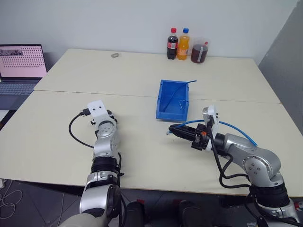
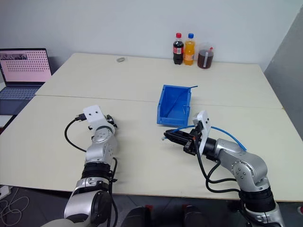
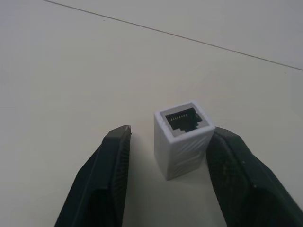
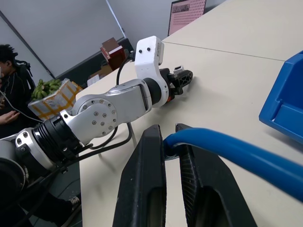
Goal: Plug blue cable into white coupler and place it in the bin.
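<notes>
- The bin [image 1: 173, 99] sits open-topped near the middle of the pale desk [image 1: 142, 142], its lowered lip facing the robot; a thin dark blue wire [image 1: 182, 88] lies across its inside and pokes over its far right corner.
- The right claw [image 1: 171, 131] hangs just in front of the bin, nearer the robot, its 2 black fingers [image 4: 147, 184] pressed together on the blue cable [image 4: 227, 149].
- In the right wrist view the cable comes out from between those fingers and runs off toward the bin's side; from the head camera it arcs back over the right arm, away from the bin.
- A small clear plug [image 1: 168, 133] shows at the tip of the right claw, pointing away from the bin toward the left arm.
- The left claw [image 3: 168, 142] is well to the left of the bin, low over the desk.
- Its 2 fingers [image 3: 106, 179] are spread on either side of the white coupler [image 3: 182, 139]: one finger touches the block's side, the other stands apart with a gap.
- The coupler stands on the desk, far from the bin, its dark socket facing up toward the wrist camera.
- Beyond the bin, at the desk's far edge, stand 2 bottles [image 1: 178, 44] and a jug [image 1: 199, 51]; a laptop [image 1: 21, 66] sits off the desk's far left corner.
</notes>
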{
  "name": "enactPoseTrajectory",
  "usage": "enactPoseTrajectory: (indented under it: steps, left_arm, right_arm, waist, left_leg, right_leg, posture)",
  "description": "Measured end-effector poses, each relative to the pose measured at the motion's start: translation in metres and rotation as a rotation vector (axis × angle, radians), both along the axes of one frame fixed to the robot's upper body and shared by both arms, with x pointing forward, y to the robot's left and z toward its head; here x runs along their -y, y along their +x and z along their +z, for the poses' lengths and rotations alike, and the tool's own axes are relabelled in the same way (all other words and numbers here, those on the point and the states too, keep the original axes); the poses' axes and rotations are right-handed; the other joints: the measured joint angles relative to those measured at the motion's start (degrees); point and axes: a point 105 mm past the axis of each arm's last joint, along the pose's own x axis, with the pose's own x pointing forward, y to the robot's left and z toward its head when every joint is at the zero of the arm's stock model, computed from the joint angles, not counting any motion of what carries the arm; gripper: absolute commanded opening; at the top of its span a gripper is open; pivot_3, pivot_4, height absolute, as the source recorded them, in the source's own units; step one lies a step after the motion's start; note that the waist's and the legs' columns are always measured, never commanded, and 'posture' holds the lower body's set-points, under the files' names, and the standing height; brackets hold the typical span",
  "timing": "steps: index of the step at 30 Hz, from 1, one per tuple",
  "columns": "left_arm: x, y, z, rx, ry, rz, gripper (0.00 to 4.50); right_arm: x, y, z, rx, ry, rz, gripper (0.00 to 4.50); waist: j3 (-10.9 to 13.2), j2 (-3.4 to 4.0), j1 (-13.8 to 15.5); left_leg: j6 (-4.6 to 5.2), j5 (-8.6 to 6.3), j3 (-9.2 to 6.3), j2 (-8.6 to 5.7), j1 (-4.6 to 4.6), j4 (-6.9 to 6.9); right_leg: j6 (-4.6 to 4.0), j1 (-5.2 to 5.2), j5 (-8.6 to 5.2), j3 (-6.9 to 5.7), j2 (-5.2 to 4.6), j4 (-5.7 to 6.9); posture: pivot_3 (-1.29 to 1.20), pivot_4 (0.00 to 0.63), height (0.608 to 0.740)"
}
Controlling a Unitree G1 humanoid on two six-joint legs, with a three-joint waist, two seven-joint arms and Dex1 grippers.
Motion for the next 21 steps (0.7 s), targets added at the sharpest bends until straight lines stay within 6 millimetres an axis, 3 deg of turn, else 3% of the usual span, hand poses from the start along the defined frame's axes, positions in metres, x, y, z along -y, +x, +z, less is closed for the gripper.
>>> enactPoseTrajectory:
  steps: [5,15,21]
  left_arm:
    - [0.0,0.0,0.0,0.006,-0.003,-0.002,0.86]
    - [0.005,-0.005,-0.002,0.006,0.008,-0.073,0.81]
    - [0.0,-0.029,-0.003,-0.024,0.135,-0.455,0.81]
  right_arm:
    - [0.0,0.0,0.0,-0.001,-0.001,-0.003,0.12]
    - [0.001,0.002,-0.002,0.01,-0.02,-0.021,0.12]
    - [0.006,0.0,-0.003,0.026,-0.029,-0.045,0.12]
  waist:
    - [0.0,0.0,0.0]
    - [0.0,0.0,-0.1]
    - [0.0,0.03,-0.5]
  left_leg:
    - [0.0,0.0,0.0,0.0,0.0,0.0]
    - [-0.01,0.0,0.02,0.01,0.0,-0.01]
    - [-0.05,0.0,0.02,0.06,0.04,-0.08]
  right_leg:
    - [0.0,0.0,0.0,0.0,0.0,0.0]
    - [-0.01,0.0,0.0,0.02,0.0,0.0]
    - [-0.06,-0.05,-0.01,-0.03,0.01,0.07]
  posture:
    - [0.0,0.15,0.74]
    - [0.0,0.15,0.74]
    - [0.0,0.15,0.74]
